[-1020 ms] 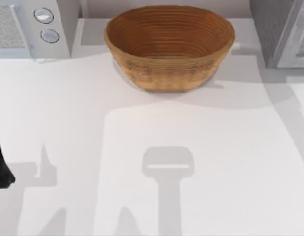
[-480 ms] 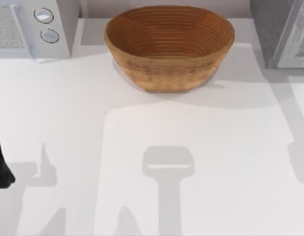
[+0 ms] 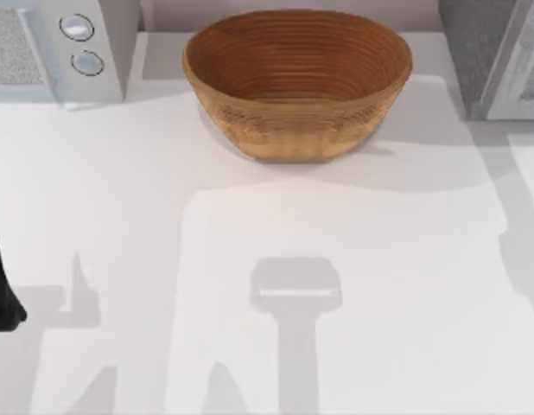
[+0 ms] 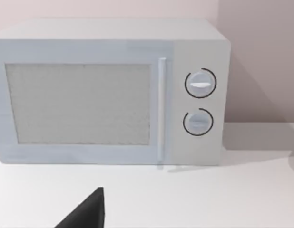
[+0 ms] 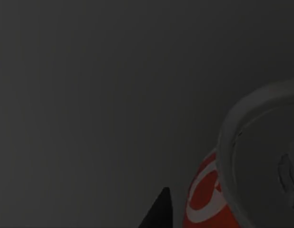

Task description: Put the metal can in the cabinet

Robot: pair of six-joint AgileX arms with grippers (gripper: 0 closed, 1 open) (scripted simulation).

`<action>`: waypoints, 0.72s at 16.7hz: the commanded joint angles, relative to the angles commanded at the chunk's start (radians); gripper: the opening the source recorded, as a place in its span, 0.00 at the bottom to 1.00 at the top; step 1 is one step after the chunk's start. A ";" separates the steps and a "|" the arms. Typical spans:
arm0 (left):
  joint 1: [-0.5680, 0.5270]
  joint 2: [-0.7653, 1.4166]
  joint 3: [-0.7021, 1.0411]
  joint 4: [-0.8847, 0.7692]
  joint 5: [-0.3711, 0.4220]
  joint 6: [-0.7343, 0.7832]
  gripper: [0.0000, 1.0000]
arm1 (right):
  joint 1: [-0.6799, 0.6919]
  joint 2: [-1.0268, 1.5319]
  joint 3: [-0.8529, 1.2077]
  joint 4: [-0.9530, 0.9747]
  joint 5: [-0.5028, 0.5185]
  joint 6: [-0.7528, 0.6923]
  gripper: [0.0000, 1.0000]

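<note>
Metal can [image 5: 209, 199]: red with white swirls and a grey rim and top; it lies close in front of the right wrist camera, in a dark place.
Right end effector: a dark fingertip [image 5: 159, 211] shows just beside the can; I cannot tell if it grips.
Left arm [image 3: 1, 285]: parked at the surface's [image 3: 250, 225] left edge.
Microwave [image 4: 109, 90]: back left corner.
Wicker basket [image 3: 297, 82]: back middle.
Cabinet [image 3: 496, 56]: back right corner.
</note>
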 joint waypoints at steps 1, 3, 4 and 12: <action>0.000 0.000 0.000 0.000 0.000 0.000 1.00 | 0.000 0.000 0.000 0.000 0.000 0.000 0.00; 0.000 0.000 0.000 0.000 0.000 0.000 1.00 | 0.000 0.000 0.000 0.000 0.000 0.000 0.08; 0.000 0.000 0.000 0.000 0.000 0.000 1.00 | 0.000 0.000 0.000 0.000 0.000 0.000 0.15; 0.000 0.000 0.000 0.000 0.000 0.000 1.00 | 0.000 0.000 0.000 0.000 0.000 0.000 0.75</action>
